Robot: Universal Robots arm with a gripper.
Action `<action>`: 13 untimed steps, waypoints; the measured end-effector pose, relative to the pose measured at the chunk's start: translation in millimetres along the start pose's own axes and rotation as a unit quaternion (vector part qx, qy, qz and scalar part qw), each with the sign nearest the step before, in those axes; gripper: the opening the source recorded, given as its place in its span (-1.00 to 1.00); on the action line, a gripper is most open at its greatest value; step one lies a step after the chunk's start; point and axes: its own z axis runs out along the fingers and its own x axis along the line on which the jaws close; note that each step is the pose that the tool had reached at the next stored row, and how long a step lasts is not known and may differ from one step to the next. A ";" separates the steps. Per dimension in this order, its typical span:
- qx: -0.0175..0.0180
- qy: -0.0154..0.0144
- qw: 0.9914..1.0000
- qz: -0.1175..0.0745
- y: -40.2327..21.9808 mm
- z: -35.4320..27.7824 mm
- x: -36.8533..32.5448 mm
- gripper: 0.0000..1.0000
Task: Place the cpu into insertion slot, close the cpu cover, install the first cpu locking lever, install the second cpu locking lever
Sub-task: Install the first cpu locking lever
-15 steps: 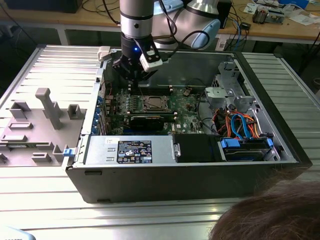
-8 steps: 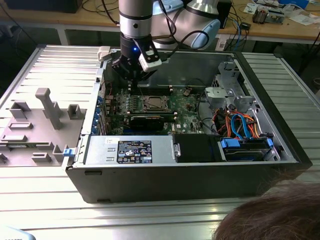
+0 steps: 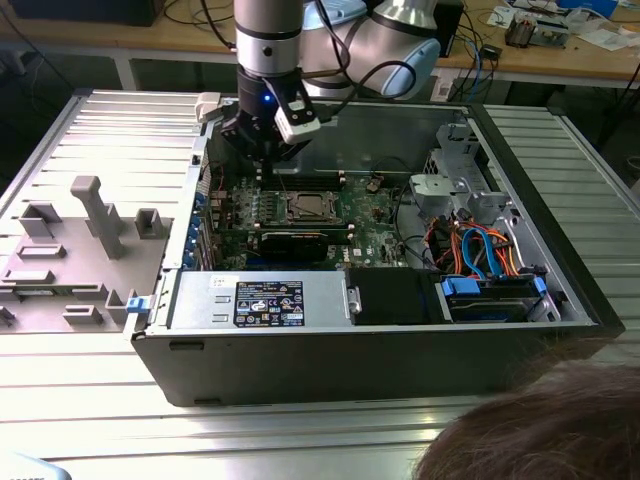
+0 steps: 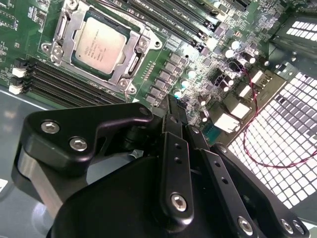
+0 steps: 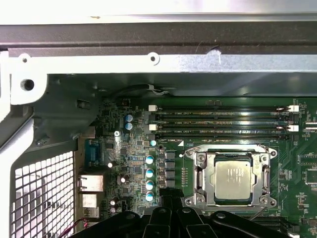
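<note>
Over the upper-left part of the open computer case [image 3: 300, 350] in the exterior view, the gripper [image 3: 262, 160] hangs point-down just above the motherboard [image 3: 375, 235], beside the socket rather than over it. Its fingers look drawn narrow with nothing between them. That suits pushing or hooking a thin part better than carrying one.

The cpu [image 4: 100, 43] sits flat and square in its socket near the middle of the board. Its dull metal top shows through the opening of the cpu cover [image 5: 233, 155], which lies down around it rather than standing raised. Seating and covering therefore look done, by my reading. Thin wire levers stand up off the cover, so neither is hooked under its catch.

Room is tight on several sides. The memory slots [image 5: 223, 121] run close along one edge of the socket. A row of small capacitors [image 5: 149, 173] stands just beside the tool's tip, and a long black card [image 3: 300, 240] lies just below the socket in the exterior view. The vent grille [image 5: 44, 198] in the rear wall is near the tool on the side away from the socket, with a red wire [image 4: 257, 124] looping across it. The coloured cables [image 3: 480, 250] sit well apart toward the exterior view's right. Straight above the socket the way is open.
</note>
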 end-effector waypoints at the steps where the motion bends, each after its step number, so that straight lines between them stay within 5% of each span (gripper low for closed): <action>1: 0.000 0.000 1.000 0.000 0.0 0.0 0.4 -0.79; 13: 0.000 0.000 1.000 0.000 0.0 0.2 4.9 -0.79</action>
